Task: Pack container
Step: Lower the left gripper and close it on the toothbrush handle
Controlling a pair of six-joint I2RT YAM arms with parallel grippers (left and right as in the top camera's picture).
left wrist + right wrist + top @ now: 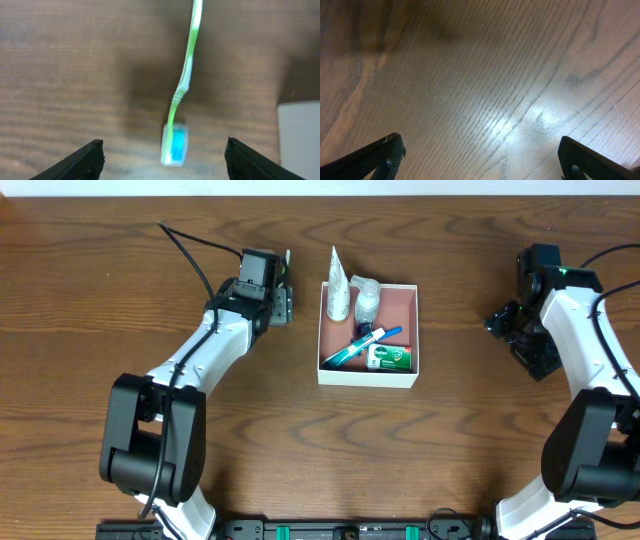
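Left fingers (pixel 87 161): black tips low in the wrist view, wide apart, touching nothing.
Container (pixel 367 377): mid-table (pixel 100 330), between the two arms, open top up.
Inside: white tube (pixel 337 290) and clear bottle (pixel 367 302) at the far wall; blue-and-white stick (pixel 365 343) and green-and-white packet (pixel 390 358) nearer the front.
Green toothbrush (pixel 187 70): lying flat left of the container, head between the left gripper's (pixel 165 150) spread jaws.
Right gripper (pixel 480 155): jaws spread wide over bare tabletop, well right of the container.

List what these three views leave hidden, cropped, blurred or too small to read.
Left wrist: the toothbrush is blurred; the top edge cuts off its handle.
Overhead: print on the green-and-white packet in the container is too small to read.
Right wrist: only table shows; the container is out of frame.
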